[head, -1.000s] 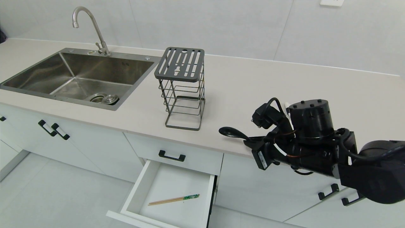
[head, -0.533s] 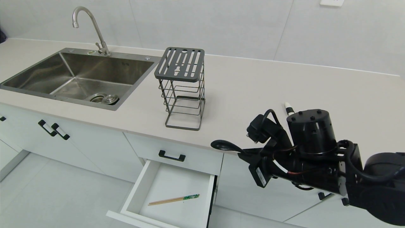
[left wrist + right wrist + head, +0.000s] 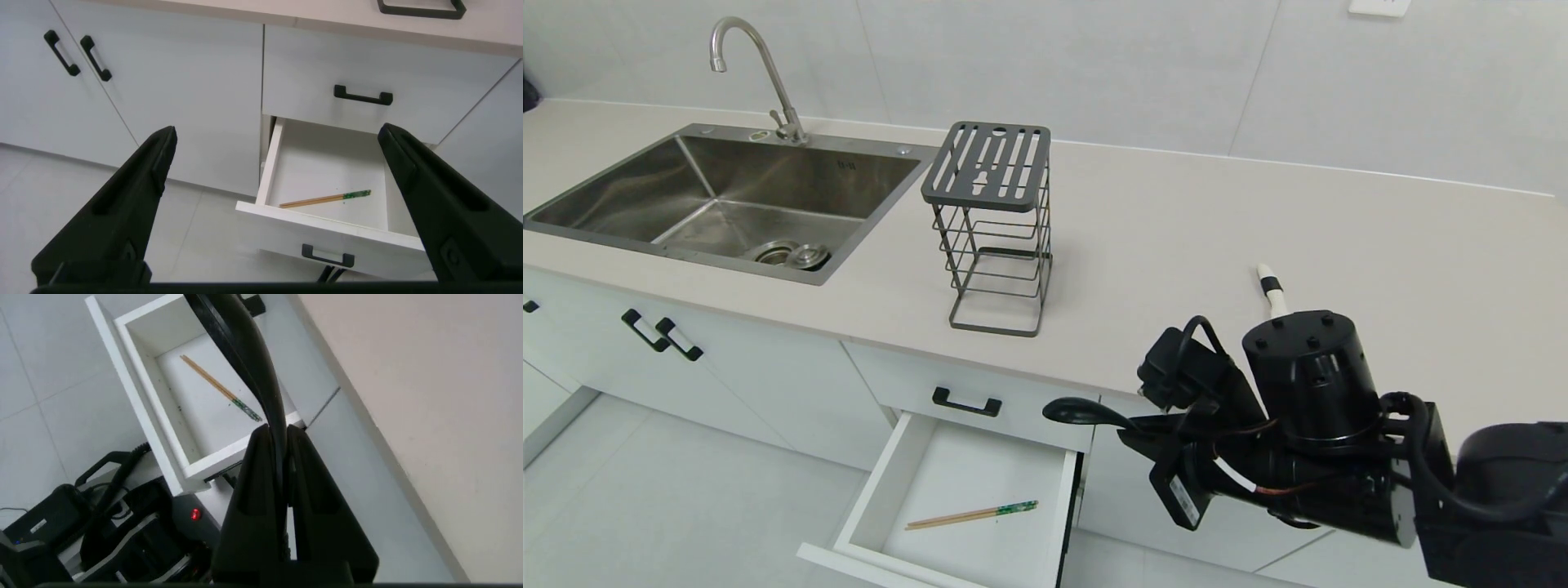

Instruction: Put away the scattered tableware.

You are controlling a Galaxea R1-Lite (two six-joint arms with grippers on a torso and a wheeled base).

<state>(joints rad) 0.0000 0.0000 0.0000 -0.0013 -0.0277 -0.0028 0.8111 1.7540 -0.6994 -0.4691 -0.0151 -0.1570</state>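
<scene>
the right claw (image 3: 1147, 426) grips the black spoon (image 3: 1078, 411) by its handle, out past the counter (image 3: 1176, 220) edge and above the open drawer (image 3: 866, 498) where the chopsticks (image 3: 972, 514) lie, likely to drop it in there
</scene>
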